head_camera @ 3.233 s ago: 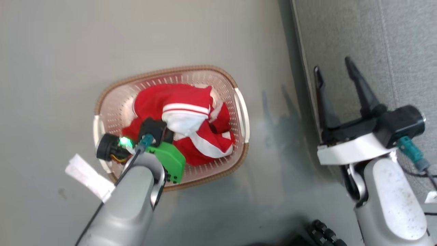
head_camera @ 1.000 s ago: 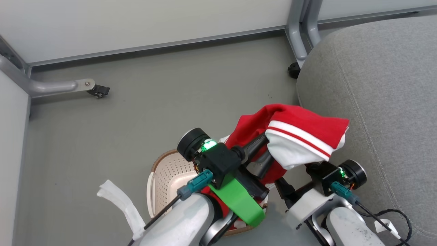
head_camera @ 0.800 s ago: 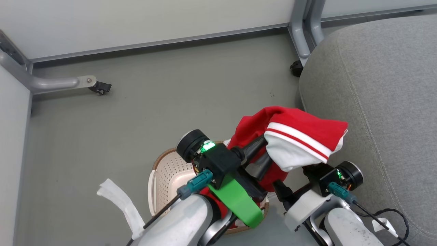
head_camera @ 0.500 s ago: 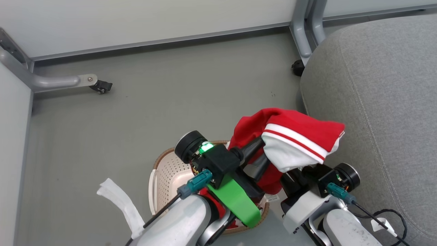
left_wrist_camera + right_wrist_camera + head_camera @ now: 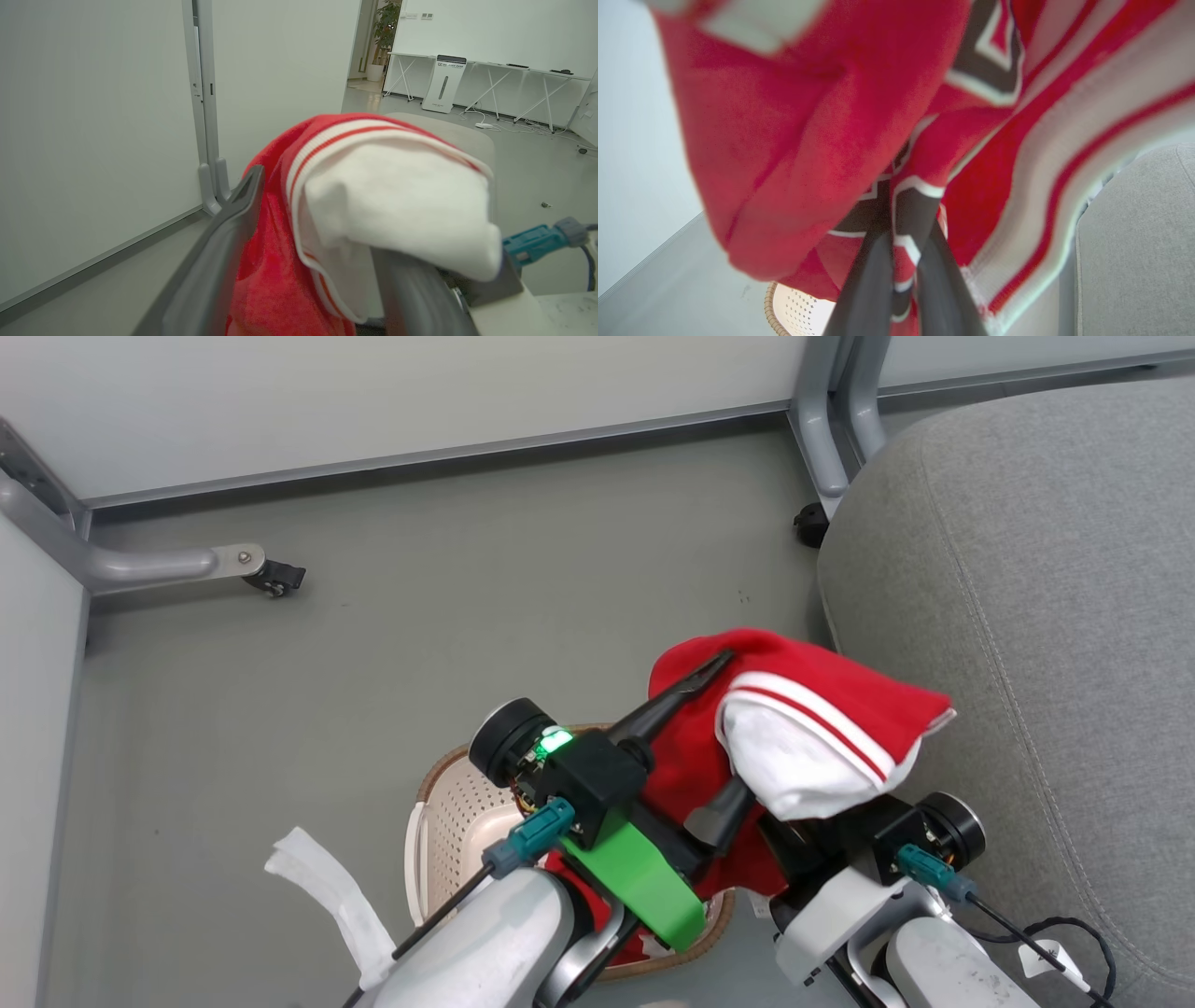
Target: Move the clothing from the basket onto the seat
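A red garment with a white striped panel (image 5: 812, 709) hangs above the basket (image 5: 448, 812), beside the grey seat (image 5: 1027, 616). My left gripper (image 5: 756, 705) is open. One of its fingers (image 5: 681, 695) lies bare against the red cloth, and the white panel (image 5: 373, 186) drapes over the other. My right gripper (image 5: 901, 233) is under the garment, shut on a fold with black-and-white lettering (image 5: 990, 51). In the head view the cloth hides its fingers. More red fabric (image 5: 644, 943) lies in the basket (image 5: 784, 303). The seat (image 5: 1134, 242) is just to the right.
Grey metal frame legs on casters stand on the floor at the left (image 5: 271, 577) and by the seat's far corner (image 5: 808, 527). Pale wall panels (image 5: 373, 392) run behind. A white paper label (image 5: 327, 896) hangs off the garment. A black cable (image 5: 1055, 933) hangs from my right arm.
The garment has come up out of the basket while the head camera shifted. In the last half second my left gripper's fingers spread apart, and the white panel sagged onto the lower finger.
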`<state>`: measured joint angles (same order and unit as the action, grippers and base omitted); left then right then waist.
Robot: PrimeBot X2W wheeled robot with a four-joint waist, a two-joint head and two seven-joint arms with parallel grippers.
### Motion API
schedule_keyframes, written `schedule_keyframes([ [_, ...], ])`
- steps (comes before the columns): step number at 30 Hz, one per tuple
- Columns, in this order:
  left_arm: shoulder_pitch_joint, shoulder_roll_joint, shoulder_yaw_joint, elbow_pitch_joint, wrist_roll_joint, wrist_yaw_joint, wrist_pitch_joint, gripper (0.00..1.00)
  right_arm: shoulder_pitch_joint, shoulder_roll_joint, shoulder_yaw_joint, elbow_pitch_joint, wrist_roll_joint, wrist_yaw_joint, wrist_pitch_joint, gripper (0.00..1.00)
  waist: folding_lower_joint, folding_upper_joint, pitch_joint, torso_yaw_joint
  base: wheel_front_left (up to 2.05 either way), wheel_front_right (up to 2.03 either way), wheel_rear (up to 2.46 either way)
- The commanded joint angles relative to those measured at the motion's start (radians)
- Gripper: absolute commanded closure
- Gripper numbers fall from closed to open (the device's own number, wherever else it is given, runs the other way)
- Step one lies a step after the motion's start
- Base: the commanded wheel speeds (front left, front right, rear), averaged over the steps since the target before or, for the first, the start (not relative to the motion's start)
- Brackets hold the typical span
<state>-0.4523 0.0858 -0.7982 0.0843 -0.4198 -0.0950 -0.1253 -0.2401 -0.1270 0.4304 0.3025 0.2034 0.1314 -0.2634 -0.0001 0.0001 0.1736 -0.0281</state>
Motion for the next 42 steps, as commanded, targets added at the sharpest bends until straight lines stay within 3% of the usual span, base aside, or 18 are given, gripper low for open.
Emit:
schedule_keyframes([
  [1,-0.015,0.007,0.002,0.004,0.004,0.008,-0.009,0.0,0.01,-0.006,0.001,-0.006,0.008,-0.001,-0.002,1.0,0.0001,-0.0001,-0.001,0.0,0.0,0.0,0.0],
  [17,-0.021,0.013,-0.005,0.028,-0.001,0.018,-0.023,0.0,0.014,-0.012,0.008,-0.011,0.019,-0.001,-0.002,1.0,0.0001,-0.0001,0.008,-0.001,0.0,0.0,0.0],
  [26,-0.028,0.034,-0.001,0.043,0.04,0.047,-0.058,0.0,0.014,-0.001,-0.015,-0.022,0.02,-0.001,-0.002,1.0,0.0001,-0.0001,0.009,-0.019,0.0,0.0,0.0],
  [34,0.005,0.076,0.048,0.094,0.077,0.096,-0.126,0.0,-0.023,0.014,-0.06,-0.105,-0.002,-0.001,-0.002,1.0,0.0001,-0.0001,0.056,-0.095,0.0,0.0,0.0],
  [42,0.055,0.137,0.101,0.065,0.139,0.079,-0.14,0.0,-0.038,0.035,-0.128,-0.205,-0.026,-0.001,-0.002,1.0,0.0001,-0.0001,0.117,-0.221,0.0,0.0,0.0],
])
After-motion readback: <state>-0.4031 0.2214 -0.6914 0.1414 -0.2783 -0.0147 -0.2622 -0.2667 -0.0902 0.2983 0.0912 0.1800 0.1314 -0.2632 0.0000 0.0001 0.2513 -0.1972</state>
